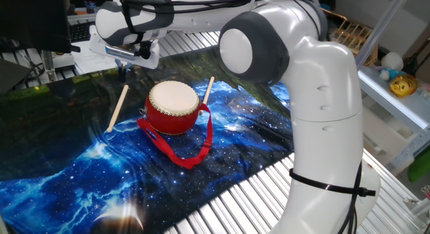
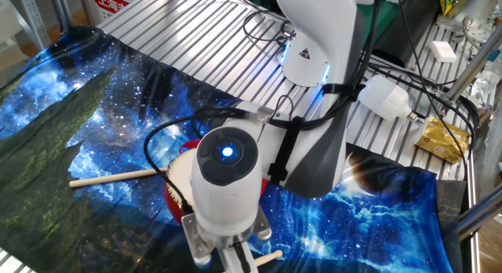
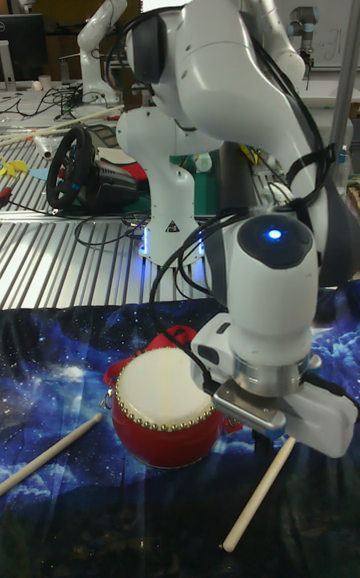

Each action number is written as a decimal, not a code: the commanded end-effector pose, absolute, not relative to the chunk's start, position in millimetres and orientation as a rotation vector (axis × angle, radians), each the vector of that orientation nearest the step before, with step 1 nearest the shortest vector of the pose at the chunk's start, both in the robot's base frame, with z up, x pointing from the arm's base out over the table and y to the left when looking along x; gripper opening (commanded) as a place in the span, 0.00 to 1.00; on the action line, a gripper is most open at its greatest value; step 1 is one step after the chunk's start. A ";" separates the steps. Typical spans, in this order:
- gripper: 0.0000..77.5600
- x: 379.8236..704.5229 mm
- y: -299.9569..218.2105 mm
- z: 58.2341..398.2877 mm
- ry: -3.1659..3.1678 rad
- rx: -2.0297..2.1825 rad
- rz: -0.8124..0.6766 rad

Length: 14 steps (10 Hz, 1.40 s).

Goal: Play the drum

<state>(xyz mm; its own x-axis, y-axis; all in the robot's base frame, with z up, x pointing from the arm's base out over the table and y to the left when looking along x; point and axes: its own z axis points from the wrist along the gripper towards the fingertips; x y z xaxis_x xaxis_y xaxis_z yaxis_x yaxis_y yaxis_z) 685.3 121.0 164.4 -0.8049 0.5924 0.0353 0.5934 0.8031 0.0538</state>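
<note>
The drum is red with a cream skin and stands upright on the starry cloth, also seen as the drum; its red ribbon strap trails toward the front. In the other fixed view the wrist hides most of the drum. Thin wooden sticks lie on either side of it, one stick to the left and one stick to the right. My gripper hangs beyond the left stick's far end, clear of the drum. Its dark fingers are small and largely hidden by the hand, and nothing shows between them.
The cloth covers a ribbed metal table. My arm's big white links stand at the right of the drum. A steering wheel and cables lie behind the table, and shelves with small items stand at the far right.
</note>
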 end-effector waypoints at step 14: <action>0.00 713.4 114.0 90.6 -2.989 -0.955 -0.085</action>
